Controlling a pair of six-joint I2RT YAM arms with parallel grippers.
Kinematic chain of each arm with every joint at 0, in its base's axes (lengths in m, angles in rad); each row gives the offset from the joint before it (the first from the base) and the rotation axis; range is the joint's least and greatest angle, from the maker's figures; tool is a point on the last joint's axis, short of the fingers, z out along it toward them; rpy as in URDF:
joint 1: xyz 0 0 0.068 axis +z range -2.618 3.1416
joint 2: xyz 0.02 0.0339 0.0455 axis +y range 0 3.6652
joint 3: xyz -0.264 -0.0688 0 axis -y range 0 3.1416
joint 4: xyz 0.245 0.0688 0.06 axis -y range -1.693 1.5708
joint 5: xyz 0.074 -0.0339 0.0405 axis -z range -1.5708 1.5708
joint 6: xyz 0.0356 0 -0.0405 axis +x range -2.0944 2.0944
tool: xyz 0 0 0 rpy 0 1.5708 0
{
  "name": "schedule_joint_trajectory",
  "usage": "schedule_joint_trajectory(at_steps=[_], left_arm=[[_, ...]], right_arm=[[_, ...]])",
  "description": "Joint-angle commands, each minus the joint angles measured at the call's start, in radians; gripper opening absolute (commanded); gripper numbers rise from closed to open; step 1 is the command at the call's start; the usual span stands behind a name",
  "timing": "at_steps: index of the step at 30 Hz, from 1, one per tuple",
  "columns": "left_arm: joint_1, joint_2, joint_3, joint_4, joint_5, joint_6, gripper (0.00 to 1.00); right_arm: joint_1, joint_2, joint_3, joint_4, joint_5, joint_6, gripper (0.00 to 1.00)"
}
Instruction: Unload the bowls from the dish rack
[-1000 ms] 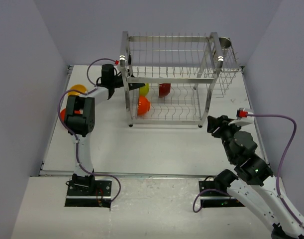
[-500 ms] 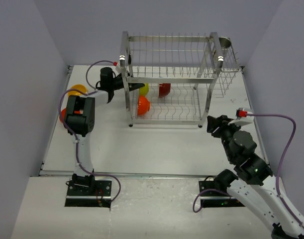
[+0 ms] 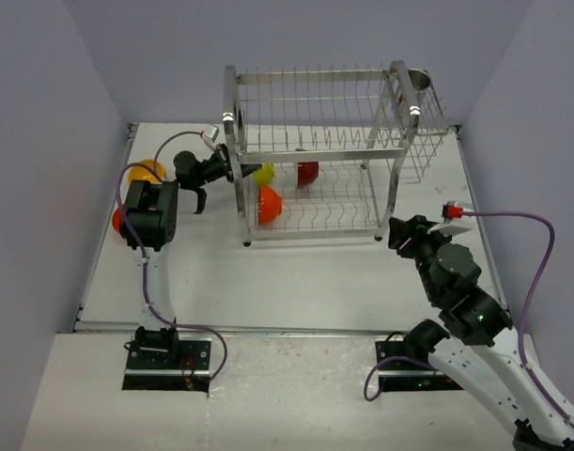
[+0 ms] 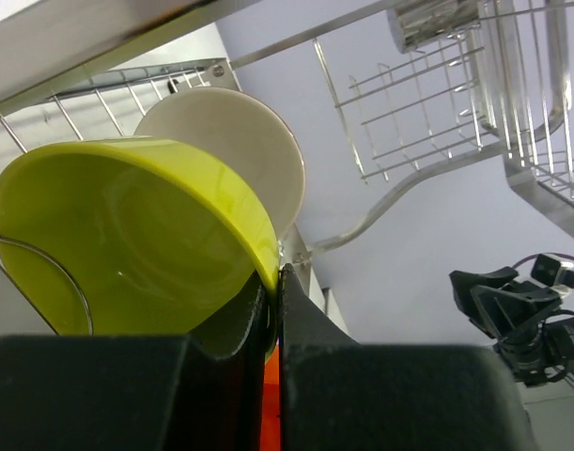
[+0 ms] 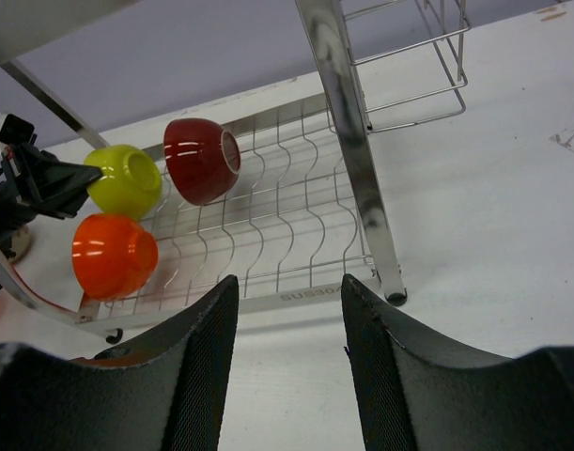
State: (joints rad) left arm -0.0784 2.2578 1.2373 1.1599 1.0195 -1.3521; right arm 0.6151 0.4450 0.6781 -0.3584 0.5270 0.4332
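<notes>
The steel dish rack (image 3: 317,150) stands at the back middle of the table. On its lower tier sit a lime-green bowl (image 3: 264,173), an orange-red bowl (image 3: 270,204) and a dark red bowl (image 3: 307,172). My left gripper (image 3: 252,172) reaches in from the rack's left end and is shut on the lime-green bowl's rim (image 4: 268,258), its own tips (image 4: 277,277) pinching it. My right gripper (image 3: 404,232) is open and empty on the near side of the rack's right front leg (image 5: 348,141). The right wrist view shows the lime-green (image 5: 124,178), orange-red (image 5: 113,254) and dark red (image 5: 197,160) bowls.
An orange bowl (image 3: 147,171) and an orange-red bowl (image 3: 117,219) lie on the table at the far left, partly behind my left arm. A small metal cup (image 3: 420,79) sits in the rack's wire side basket (image 3: 435,141). Walls close in both sides.
My left wrist has rolled and drawn back to the left with the lime-green bowl pinched. The bowl has shifted slightly left and the rack has rocked a little. The right arm has barely moved.
</notes>
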Motion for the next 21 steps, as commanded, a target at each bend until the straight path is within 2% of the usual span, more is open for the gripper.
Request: schedule_joint_trajectory(at_steps=[1,7,10,16,21], left_arm=[[0.006,0.054,0.027,0.208,0.082,-0.134,0.0],[0.003,0.175,0.148,0.299,0.093,-0.252,0.0],[-0.007,0.197,0.186,0.293,0.103,-0.243,0.0],[-0.012,0.183,0.209,0.175,0.111,-0.168,0.0],[-0.009,0.207,0.234,0.259,0.105,-0.251,0.0]], right_arm=[[0.006,0.008,-0.011,0.036,-0.019,-0.005,0.49],[0.006,0.011,-0.012,0.038,-0.019,-0.004,0.49],[0.006,0.014,-0.012,0.038,-0.016,-0.004,0.49],[0.006,0.026,-0.017,0.047,-0.009,-0.007,0.49],[0.006,0.032,-0.018,0.05,-0.009,-0.008,0.49]])
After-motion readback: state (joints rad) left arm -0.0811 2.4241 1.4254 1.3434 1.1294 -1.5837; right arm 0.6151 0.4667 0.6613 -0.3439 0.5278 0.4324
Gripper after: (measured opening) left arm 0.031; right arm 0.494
